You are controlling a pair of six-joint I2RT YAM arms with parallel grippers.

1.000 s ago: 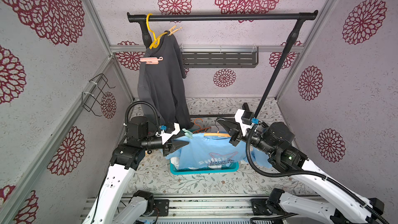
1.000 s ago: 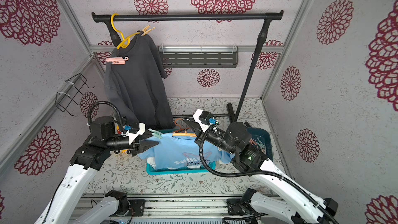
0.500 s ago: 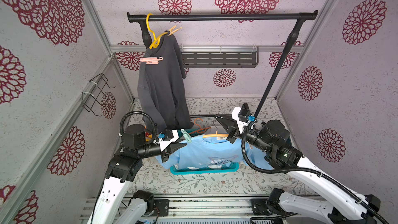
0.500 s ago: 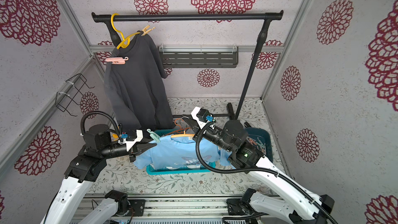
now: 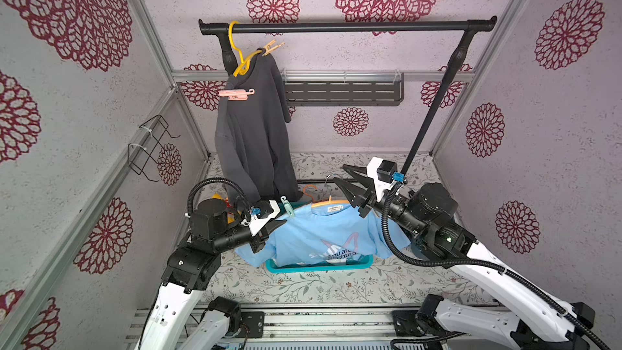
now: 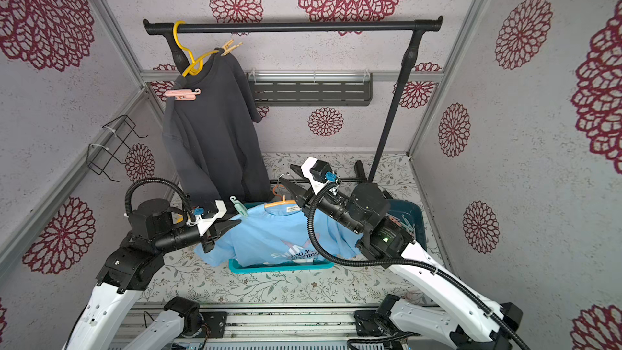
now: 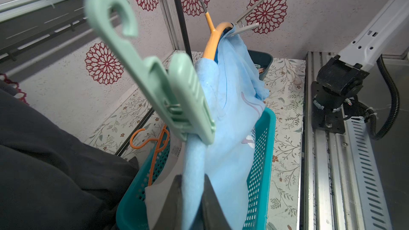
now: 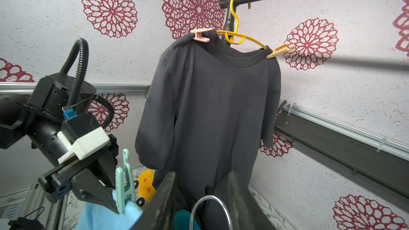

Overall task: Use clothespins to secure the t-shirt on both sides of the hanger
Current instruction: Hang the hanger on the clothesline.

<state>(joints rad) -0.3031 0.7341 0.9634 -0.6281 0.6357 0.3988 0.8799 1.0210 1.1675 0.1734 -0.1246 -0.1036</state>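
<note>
A light blue t-shirt hangs on an orange hanger over the teal basket. A mint green clothespin is clipped on the shoulder nearest my left gripper, which is shut on the blue fabric just below it. A whitish clothespin grips the far shoulder. My right gripper is open. The hanger's metal hook lies between its fingers, apart from both. Both top views show the left gripper at one end of the hanger and the right gripper at its hook, in the middle.
A dark grey t-shirt hangs from a yellow hanger on the black rail, pinned with pink and peach pegs. The teal basket holds a spare orange hanger. A dark blue bin stands at the right.
My right gripper's jaws have parted around the hanger's hook. My left gripper closed on the blue shirt's shoulder and holds there.
</note>
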